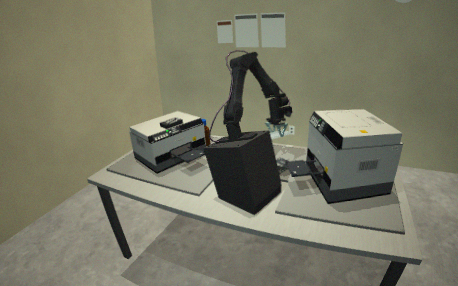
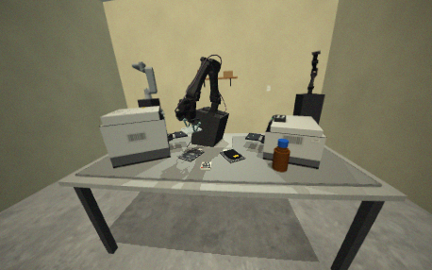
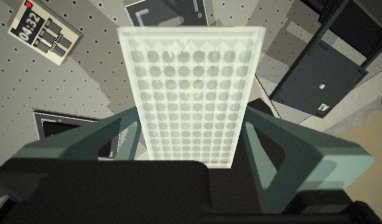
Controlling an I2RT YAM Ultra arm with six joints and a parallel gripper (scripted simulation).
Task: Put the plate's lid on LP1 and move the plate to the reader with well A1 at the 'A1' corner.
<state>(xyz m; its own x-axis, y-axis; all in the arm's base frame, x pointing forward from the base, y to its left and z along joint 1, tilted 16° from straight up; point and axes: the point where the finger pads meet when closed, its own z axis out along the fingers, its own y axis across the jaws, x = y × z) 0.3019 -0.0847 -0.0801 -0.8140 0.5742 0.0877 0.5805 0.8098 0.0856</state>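
Plate point(image 1: 276, 134) point(image 2: 191, 129) point(image 3: 192, 90) up off bench, left of ctr in ext. view, near reader's stage point(image 1: 300, 168) point(image 2: 179, 135) point(image 3: 319, 80). Claw point(image 1: 278, 130) point(image 2: 191, 126) point(image 3: 191, 111) clenched on its long sides. Step: prob. transfer to reader point(image 1: 360, 167) point(image 2: 134, 139); next move needs A1 check, lining up, level lowering. Plate pale, well grid shows; lid on/off: can't tell. Bottle point(image 1: 207, 136) point(image 2: 281, 160) upright, near right, ext. view, well apart.
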